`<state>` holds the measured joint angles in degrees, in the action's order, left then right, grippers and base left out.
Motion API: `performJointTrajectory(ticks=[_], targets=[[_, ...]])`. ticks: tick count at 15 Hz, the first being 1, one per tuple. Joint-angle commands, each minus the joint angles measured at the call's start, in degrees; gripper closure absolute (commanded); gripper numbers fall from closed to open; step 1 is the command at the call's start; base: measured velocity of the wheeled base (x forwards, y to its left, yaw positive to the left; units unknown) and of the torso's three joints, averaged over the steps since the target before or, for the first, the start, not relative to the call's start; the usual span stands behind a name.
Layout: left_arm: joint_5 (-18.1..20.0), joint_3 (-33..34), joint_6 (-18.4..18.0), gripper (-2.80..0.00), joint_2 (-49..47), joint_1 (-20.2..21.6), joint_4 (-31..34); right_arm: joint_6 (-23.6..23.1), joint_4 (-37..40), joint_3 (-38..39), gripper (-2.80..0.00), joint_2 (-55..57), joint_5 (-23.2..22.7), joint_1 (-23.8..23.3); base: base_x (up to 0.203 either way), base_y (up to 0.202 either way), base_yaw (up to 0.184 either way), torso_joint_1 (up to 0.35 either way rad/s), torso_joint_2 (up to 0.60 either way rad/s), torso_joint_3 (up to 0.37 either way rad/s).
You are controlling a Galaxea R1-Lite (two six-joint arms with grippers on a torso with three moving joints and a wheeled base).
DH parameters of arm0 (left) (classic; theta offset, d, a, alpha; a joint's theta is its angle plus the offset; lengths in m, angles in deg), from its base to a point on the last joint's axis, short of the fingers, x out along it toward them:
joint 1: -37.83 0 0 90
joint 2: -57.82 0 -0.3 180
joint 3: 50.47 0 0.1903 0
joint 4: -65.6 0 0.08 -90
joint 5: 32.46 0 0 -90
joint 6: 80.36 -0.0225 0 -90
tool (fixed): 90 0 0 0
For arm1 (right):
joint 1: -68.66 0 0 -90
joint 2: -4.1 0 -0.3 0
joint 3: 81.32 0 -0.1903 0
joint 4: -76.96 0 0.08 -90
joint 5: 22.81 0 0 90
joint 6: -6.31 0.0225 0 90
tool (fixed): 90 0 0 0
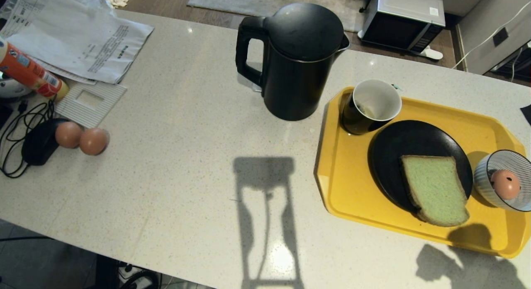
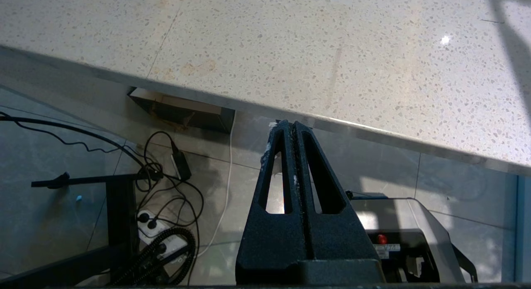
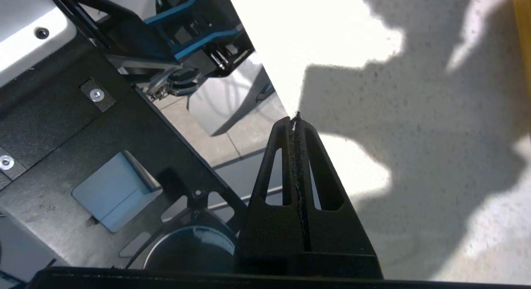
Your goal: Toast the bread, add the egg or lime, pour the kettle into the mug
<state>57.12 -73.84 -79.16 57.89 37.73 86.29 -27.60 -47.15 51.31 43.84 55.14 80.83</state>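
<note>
Right tool (image 3: 295,119): fingers pressed together, nothing held, at the bench (image 3: 415,156) edge, near the yellow tray's corner. Left tool (image 2: 293,126): likewise closed and empty, parked beyond the bench edge over the floor.

Yellow tray (image 1: 352,185) carries three vessels. Mug (image 1: 370,106): upright at the tray's far corner, white interior, contents not discernible. Black plate (image 1: 398,152): holds the bread (image 1: 434,189), which overhangs the near rim. Striped bowl (image 1: 483,172): contains the egg (image 1: 505,184). Kettle (image 1: 296,60): lid on, standing on the bench just beside the tray.
</note>
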Motion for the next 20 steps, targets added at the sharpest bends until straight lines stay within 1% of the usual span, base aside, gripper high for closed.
performJointTrajectory(ticks=[1, 2, 4, 6, 8, 9, 13, 16, 18, 20], targets=[[-0.01, 0.88, 0.04, 0.0, 0.01, 0.01, -0.04, -0.28, -4.03, 4.13, 0.0, -0.27, -0.09, 1.83, 0.0, 0.0, 0.0, 0.0, 0.0, 0.0], [-0.01, 0.88, 0.04, 0.0, 0.01, 0.01, -0.04, -0.29, -6.75, 5.64, 0.0, 0.36, -0.13, 2.96, 0.0, 0.0, 0.0, 0.0, 0.0, 0.0], [-0.01, 0.88, 0.04, 0.0, 0.01, 0.01, -0.04, -0.47, -8.75, 6.17, 0.0, 2.54, -0.23, 4.19, 0.0, 0.0, 0.0, 0.0, 0.0, 0.0], [-0.01, 0.88, 0.04, 0.0, 0.01, 0.01, -0.05, -0.94, -10.16, 5.93, 0.0, 5.43, -0.69, 4.36, 0.0, 0.0, 0.0, 0.0, 0.0, 0.0], [-0.01, 0.88, 0.04, 0.0, 0.01, 0.01, -0.04, -1.12, -14.29, 5.46, 0.0, 9.34, -0.69, 5.54, 0.0, 0.0, 0.0, 0.0, 0.0, 0.0], [-0.01, 0.88, 0.04, 0.0, 0.01, 0.01, -0.04, -1.12, -15.57, 3.64, 0.0, 10.96, -0.68, 6.02, 0.0, 0.0, 0.0, 0.0, 0.0, 0.0], [-0.01, 0.88, 0.04, 0.0, 0.01, 0.01, -0.04, -1.08, -16.34, -2.02, 0.0, 16.25, -0.7, 6.58, 0.0, 0.0, 0.0, 0.0, 0.0, 0.0], [-0.01, 0.88, 0.04, 0.0, 0.01, 0.01, -0.04, -1.17, -19.29, -2.32, 0.0, 19.61, -0.67, 8.29, 0.0, 0.0, 0.0, 0.0, 0.0, 0.0], [-0.01, 0.88, 0.04, 0.0, 0.01, 0.01, -0.04, -1.17, -21.02, -2.34, 0.0, 20.99, -0.46, 10.22, 0.0, 0.0, 0.0, 0.0, 0.0, 0.0], [-0.01, 0.88, 0.04, 0.0, 0.01, 0.01, -0.11, -1.17, -21.45, -2.37, 0.0, 21.52, -0.26, 10.42, 0.0, 0.0, 0.0, 0.0, 0.0, 0.0]])
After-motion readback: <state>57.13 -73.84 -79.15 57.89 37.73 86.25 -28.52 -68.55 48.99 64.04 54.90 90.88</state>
